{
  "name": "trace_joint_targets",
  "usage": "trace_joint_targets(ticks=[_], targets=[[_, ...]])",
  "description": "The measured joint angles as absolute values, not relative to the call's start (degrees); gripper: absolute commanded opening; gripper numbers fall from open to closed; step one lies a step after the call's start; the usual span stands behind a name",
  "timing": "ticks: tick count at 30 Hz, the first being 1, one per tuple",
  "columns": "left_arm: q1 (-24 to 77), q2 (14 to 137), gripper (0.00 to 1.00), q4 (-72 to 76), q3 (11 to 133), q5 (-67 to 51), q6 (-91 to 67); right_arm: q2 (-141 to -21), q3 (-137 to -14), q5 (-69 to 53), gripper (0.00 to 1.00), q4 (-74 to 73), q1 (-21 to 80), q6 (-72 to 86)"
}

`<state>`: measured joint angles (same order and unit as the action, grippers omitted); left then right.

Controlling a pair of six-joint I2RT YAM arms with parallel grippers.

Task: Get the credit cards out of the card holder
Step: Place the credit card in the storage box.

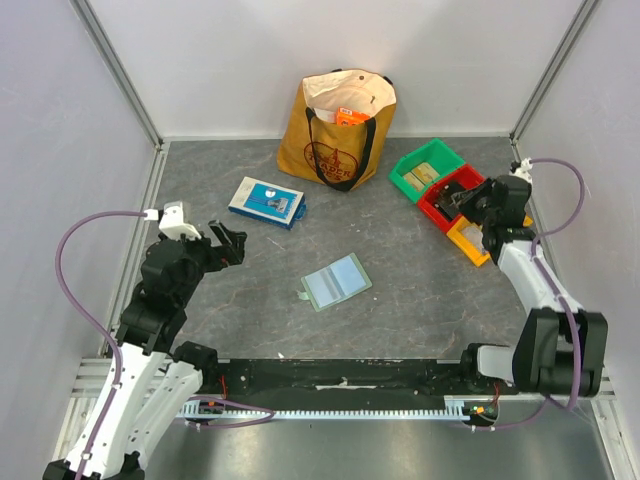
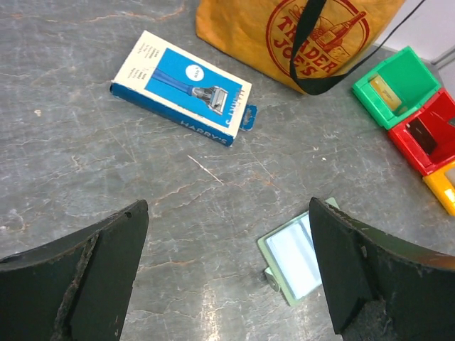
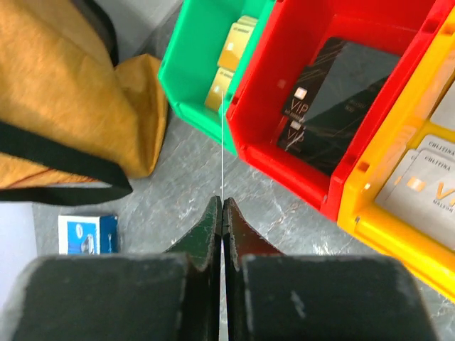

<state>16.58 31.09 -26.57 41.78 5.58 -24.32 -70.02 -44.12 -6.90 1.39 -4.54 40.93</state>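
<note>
Left wrist: HARRY'S box (image 2: 181, 89), TRADER JOE'S bag (image 2: 249, 28); left claw (image 2: 227, 213) spread, right claw (image 3: 222, 206) closed.

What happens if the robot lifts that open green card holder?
Probably flops: the card holder lies open like a thin booklet, so one half may droop. Lying flat, it would likely slide, not tip, when pushed.
</note>
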Motion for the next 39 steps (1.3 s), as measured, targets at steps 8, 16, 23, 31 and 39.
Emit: trace_joint_targets(ticks=[8,16,23,31,39], targets=[[16.58,29.87,0.99,-27.38,41.78,7.6,-23.31,-82.87,-54.02,-4.32,0.0,-2.63,-5.78,39.94],[16.58,29.71,0.99,-27.4,41.76,7.68,-23.0,-89.25,-58.43,-4.43,0.0,-6.66,-6.17,38.92],[16.58,29.65,0.99,-27.44,41.47,7.66,-22.98,-94.21,-61.04,-6.74,0.02,-7.68,-6.9,38.68],[16.58,29.63,0.98,-27.62,41.21,7.64,-22.98,-97.73,-61.78,-7.92,0.32,-8.84,-6.98,37.82],[16.58,29.76,0.97,-27.59,41.17,7.53,-22.96,-93.62,-61.76,-6.13,0.61,-11.51,-6.98,34.94]])
